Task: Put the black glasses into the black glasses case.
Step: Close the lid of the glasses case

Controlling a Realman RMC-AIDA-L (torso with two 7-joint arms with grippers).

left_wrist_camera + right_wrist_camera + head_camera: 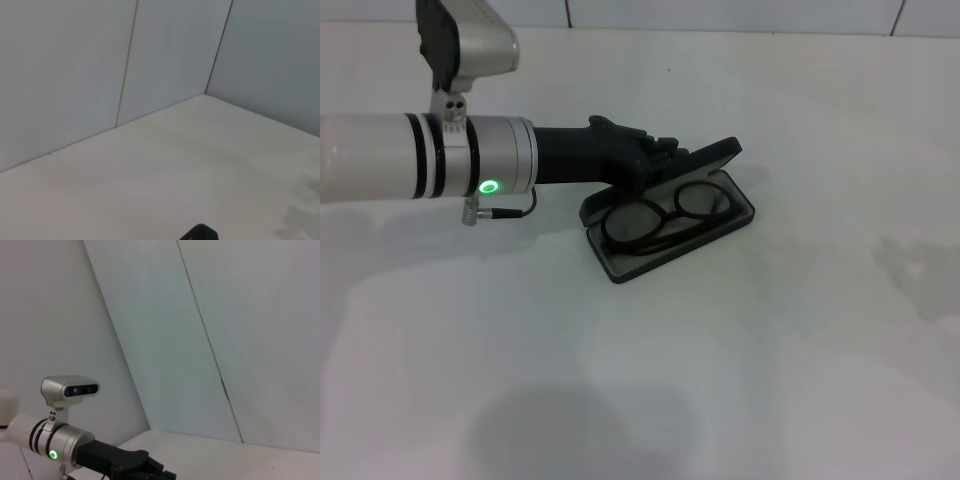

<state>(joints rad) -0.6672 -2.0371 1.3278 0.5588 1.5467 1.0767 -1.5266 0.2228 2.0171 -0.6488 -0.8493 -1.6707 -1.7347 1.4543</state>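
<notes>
The near part of the white surface (650, 400) carries nothing that belongs to the task. Going farther, around the middle of the surface, lies the black glasses case (672, 232), open, its tray turned at an angle to the edges of the surface and its lid (705, 157) standing up on the far side. The black glasses (663, 215) already lie inside the tray, lenses facing up, with one slim temple arm running along the near wall of the tray.

I judge the glasses to be light and rather fragile: the frame is thin, the lenses can be scratched, and the temple arms bend easily. The best place to take them seems to be the bridge or the frame rim, not a lens or a temple. The case looks stiff and smooth, so it may slide on the surface when the lid is pushed; the lid edge is the natural place to press.

Behind the case, the left gripper (660, 155) reaches in from the left edge of the surface and sits at the lid. Whether its fingers are released or clenched I cannot tell, because dark parts overlap there. The right gripper is not visible in any view.

Counted: one pair of glasses, one case, one gripper in sight.
</notes>
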